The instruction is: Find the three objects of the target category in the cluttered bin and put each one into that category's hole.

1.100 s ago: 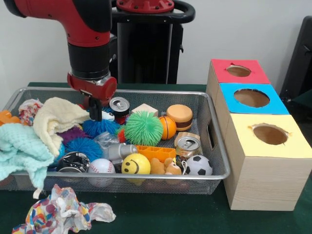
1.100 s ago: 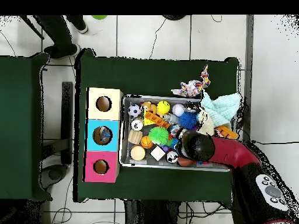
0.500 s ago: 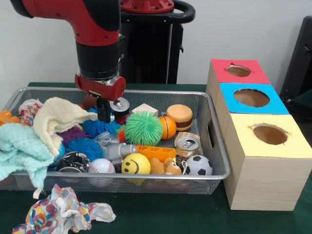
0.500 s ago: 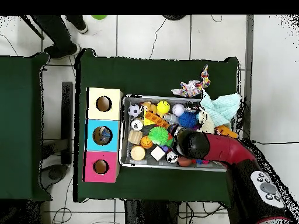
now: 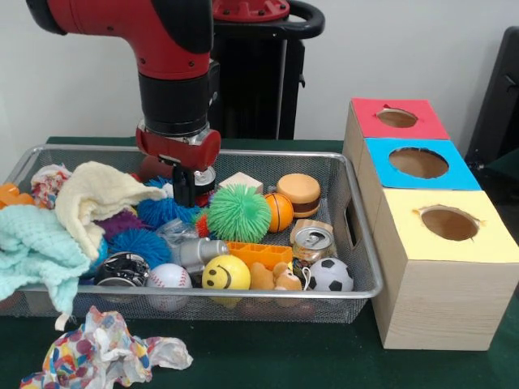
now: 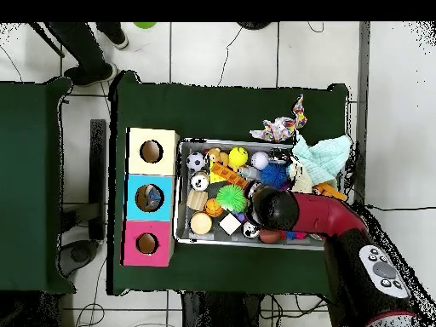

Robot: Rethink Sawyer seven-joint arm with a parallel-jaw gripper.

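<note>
The bench (image 5: 324, 365) carries my wire bin (image 5: 357, 243) and three boxes (image 5: 442, 267) with holes at its side. My claw (image 5: 185, 193) hangs over a can (image 5: 203, 177) by the bin's far wall; it is closed. Cans feel light, stiff and slippery, so I'd grip across the sides. Another can (image 5: 312, 241) sits near the box-side wall. A green spiky ball (image 5: 238, 213) crowds close.

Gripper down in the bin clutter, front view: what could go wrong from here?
1. The gripper sits low among packed items: the green spiky ball, blue fuzzy balls and a can behind it. It may nudge or catch a neighbour instead of one clean target.
2. The cream cloth lies right beside it and could snag and drag.
3. The arm hides its tips overhead, so what it grabs is hard to confirm.
</note>
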